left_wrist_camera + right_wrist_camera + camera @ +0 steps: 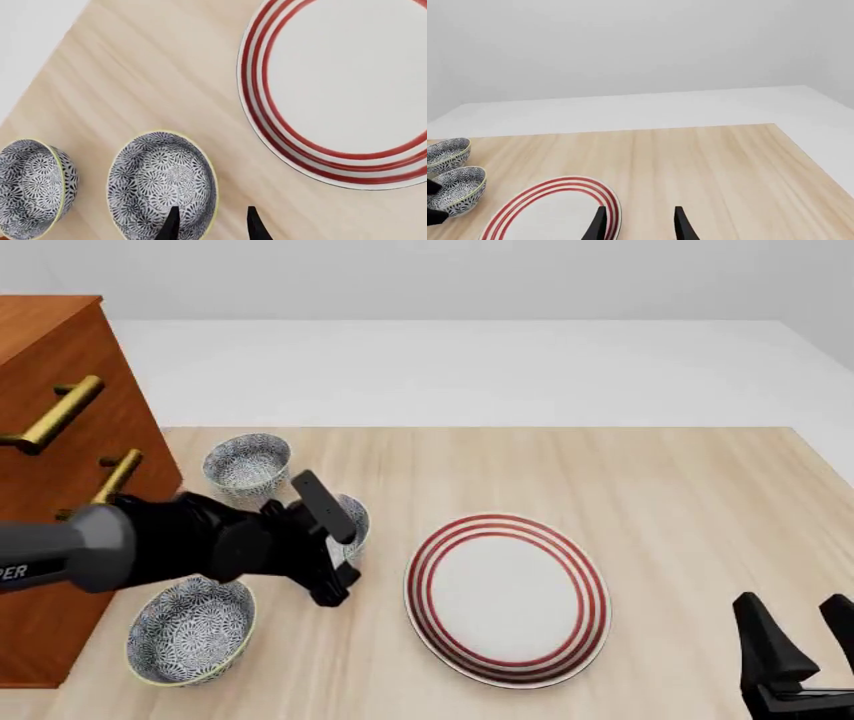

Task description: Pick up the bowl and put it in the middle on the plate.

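- Left wrist view: the left gripper (212,215) has its jaws spread. One fingertip sits over the inside of the bowl (160,182), the other outside its rim on the side toward the plate (347,85).
- I judge you are lining up a pinch on that rim wall. Lower until the wall is well between the fingers before you close, and keep the wrist square so the bowl doesn't tip.
- Two bowls show here: the one under your fingers and a narrower look-alike bowl (33,187) beside it and clear of it. One plate, bare.
- Front view: three bowls in all. The bowl (354,520) is half hidden behind the left gripper (334,550), between the far small bowl (247,462) and the plate (507,597).
- A wider floral bowl (191,628) lies nearer you by the wooden cabinet (54,440); leave it alone.
- The right gripper (801,625) hangs at the near right corner, jaws apart, holding nothing.
- Right wrist view: the right gripper (639,215) shows spread fingers over the table (714,165).
- Two bowls sit at the edge of this view; the one nearer the plate (554,210) is the bowl (457,190).
- For the carry, lift high enough to clear the plate's rim, then set down on its bare white centre.
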Action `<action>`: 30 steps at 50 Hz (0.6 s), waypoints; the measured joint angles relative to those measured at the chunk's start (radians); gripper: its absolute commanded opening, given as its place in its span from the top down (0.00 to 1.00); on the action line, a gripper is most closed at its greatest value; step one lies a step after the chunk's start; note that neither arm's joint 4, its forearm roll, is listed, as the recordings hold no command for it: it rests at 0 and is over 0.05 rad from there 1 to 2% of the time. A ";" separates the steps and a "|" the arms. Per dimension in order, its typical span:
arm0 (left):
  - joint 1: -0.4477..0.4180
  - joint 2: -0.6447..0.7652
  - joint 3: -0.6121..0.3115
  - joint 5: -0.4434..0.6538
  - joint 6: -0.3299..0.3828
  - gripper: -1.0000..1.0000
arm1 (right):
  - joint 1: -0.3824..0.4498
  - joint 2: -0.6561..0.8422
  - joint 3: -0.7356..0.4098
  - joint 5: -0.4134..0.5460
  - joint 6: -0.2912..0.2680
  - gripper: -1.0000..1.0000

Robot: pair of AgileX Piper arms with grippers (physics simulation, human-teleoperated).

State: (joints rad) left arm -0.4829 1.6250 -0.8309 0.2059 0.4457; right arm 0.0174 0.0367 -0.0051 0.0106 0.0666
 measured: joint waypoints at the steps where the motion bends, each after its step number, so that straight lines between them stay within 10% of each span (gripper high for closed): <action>1: -0.001 0.003 0.001 -0.002 0.000 0.00 | 0.000 0.001 0.000 -0.001 0.000 0.00; 30: 0.017 0.090 0.021 -0.068 0.018 0.00 | 0.000 0.008 0.001 -0.009 0.000 0.00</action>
State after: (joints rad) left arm -0.4664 1.7153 -0.8097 0.1382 0.4641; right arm 0.0177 0.0448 -0.0039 0.0018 0.0666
